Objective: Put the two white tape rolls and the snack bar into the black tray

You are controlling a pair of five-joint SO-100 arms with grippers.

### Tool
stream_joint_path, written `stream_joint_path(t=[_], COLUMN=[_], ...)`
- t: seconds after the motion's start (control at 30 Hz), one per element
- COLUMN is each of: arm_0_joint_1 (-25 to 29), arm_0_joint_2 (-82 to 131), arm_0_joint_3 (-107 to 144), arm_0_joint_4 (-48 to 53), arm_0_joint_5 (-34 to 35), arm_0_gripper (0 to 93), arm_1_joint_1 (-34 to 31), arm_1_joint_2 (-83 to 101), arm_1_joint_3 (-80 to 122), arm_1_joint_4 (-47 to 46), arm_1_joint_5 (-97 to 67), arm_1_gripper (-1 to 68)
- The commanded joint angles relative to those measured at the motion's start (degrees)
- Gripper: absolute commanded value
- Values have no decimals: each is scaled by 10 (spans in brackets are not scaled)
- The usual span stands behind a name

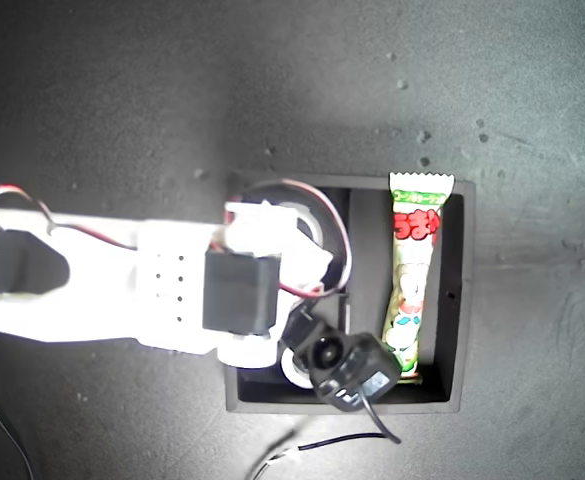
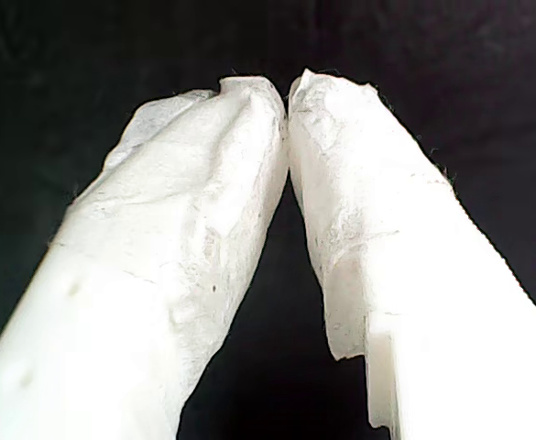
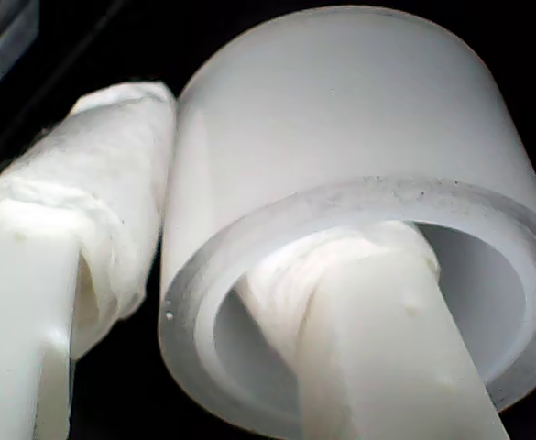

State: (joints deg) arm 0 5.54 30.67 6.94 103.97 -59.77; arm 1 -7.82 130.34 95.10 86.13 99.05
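a square matte black tray (image 1: 462, 300) sits on a dark grey surface, seen from above. in its long compartment, on the exterior view's right, lies one snack bar (image 1: 412, 275): a slim white wrapper with green crimped ends, red lettering and cartoon print, running almost the length of the tray.

one white arm reaches in from the exterior view's left and covers the two small compartments. a white tape roll (image 1: 312, 222) shows partly under it in the upper compartment, and a sliver of a second white roll (image 1: 294, 370) shows in the lower one.

my second gripper (image 3: 249, 266) grips a white tape roll (image 3: 341, 119), a smooth ring with a round hole: one padded finger is inside the hole and the other presses the outer wall. which of the two rolls this is, i cannot tell.

my first gripper (image 2: 288, 99) has its two white padded fingers pressed tip to tip with nothing between them, against a black background.
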Motion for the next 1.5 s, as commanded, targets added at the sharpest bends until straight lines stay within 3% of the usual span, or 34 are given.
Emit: stream_joint_path(t=[0.0, 0.1, 0.27, 0.4, 0.53, 0.57, 0.67, 0.77, 0.87, 1.0, 1.2, 1.37, 1.47], arm_0_joint_1=[-11, -10, -11, -25, -39, -42, -47, -47, -44, -8, 60, 55, 40], arm_0_joint_2=[-14, -4, 87, 224, 439, 497, 693, 964, 1263, 1513, 1633, 1632, 1631], arm_0_joint_3=[-47, -43, -5, 75, 243, 302, 526, 855, 1170, 1415, 1608, 1682, 1729], arm_0_joint_4=[10, 10, 11, 11, 11, 11, -12, -146, -278, -299, -304, -334, -322], arm_0_joint_5=[-10, -11, -10, -11, -23, -30, -62, -76, -77, -130, -199, -168, -191], arm_0_gripper=[23, 90, 127, 119, 27, 9, 1, 3, 2, 1, 0, 4, 17], arm_1_joint_1=[-21, -24, 5, 26, 52, 61, 99, 117, 142, 160, 166, 151, 134], arm_1_joint_2=[109, 192, 279, 281, 330, 380, 453, 461, 461, 461, 461, 461, 461], arm_1_joint_3=[254, 417, 599, 662, 795, 836, 838, 838, 838, 838, 839, 839, 839], arm_1_joint_4=[-141, -257, -357, -398, -490, -489, -360, -291, -280, -275, -173, -165, -165], arm_1_joint_5=[32, 18, -35, -80, -114, -113, -140, -121, -147, -178, -149, -234, -246], arm_1_gripper=[-6, -6, -6, -6, -7, -7, -7, -5, -2, -3, -2, -1, 0])
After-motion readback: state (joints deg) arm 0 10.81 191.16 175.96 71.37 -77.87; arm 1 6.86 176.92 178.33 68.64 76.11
